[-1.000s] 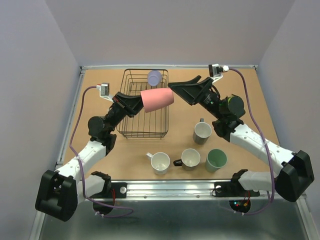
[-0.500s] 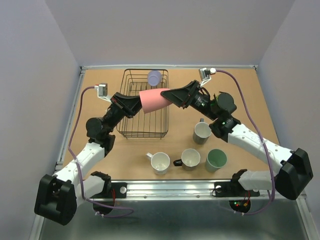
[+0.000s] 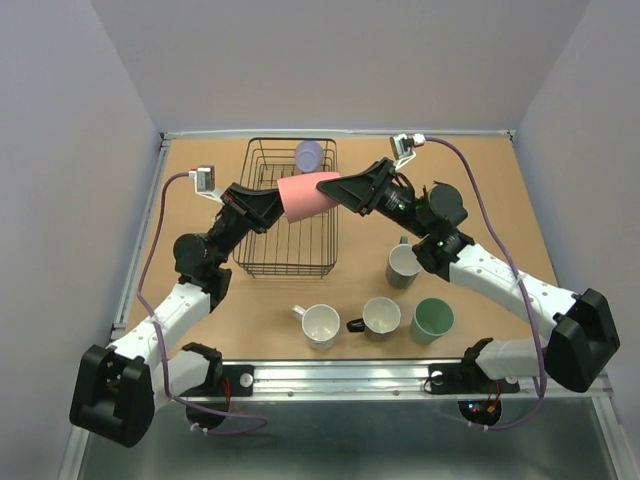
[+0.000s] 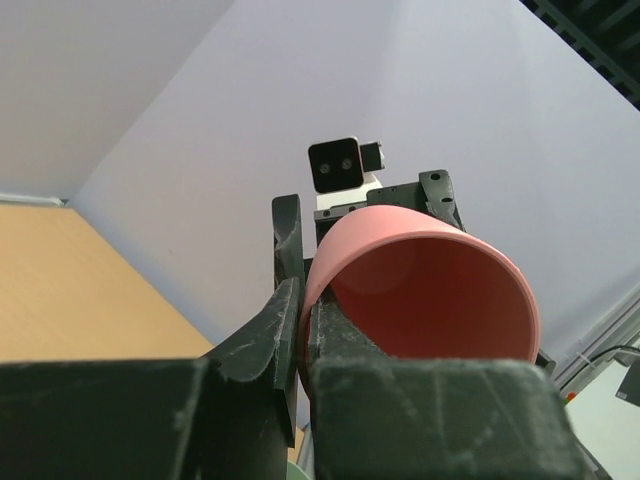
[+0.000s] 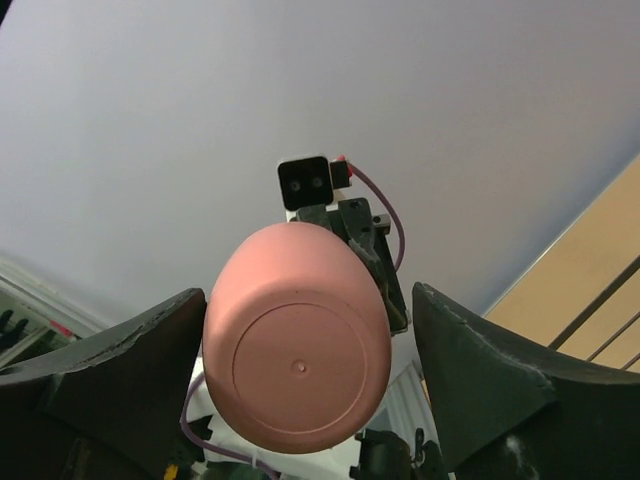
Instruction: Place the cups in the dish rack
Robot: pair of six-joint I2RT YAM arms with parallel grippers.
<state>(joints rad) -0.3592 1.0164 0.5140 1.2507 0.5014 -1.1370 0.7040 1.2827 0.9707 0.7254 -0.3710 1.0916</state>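
Top external view: the pink mug (image 3: 308, 195) hangs on its side above the black wire dish rack (image 3: 285, 272) in the upper middle of the frame, mouth toward the left and base toward the right. The left fingers (image 3: 266, 205) meet it at the mouth end and the right fingers (image 3: 352, 184) reach its base end. A lavender mug (image 3: 309, 154) sits at the rack's far end. Four more mugs stand on the counter (image 3: 520, 200) at lower right: a white-lined one (image 3: 404, 265), a cream one (image 3: 320, 324), a black-handled one (image 3: 381, 315) and a mint green one (image 3: 433, 320).

The left wrist view gives what the overhead cannot. The left fingers are clenched on the pink mug's wall at the rim, one inside the mouth and one outside.

The right wrist view looks at the mug's round base. It lies between the two right fingers, which are spread wide and closing. Light shows between the base and the finger at the right of the frame. The other finger's edge meets the mug's outline, and I cannot tell whether it touches.
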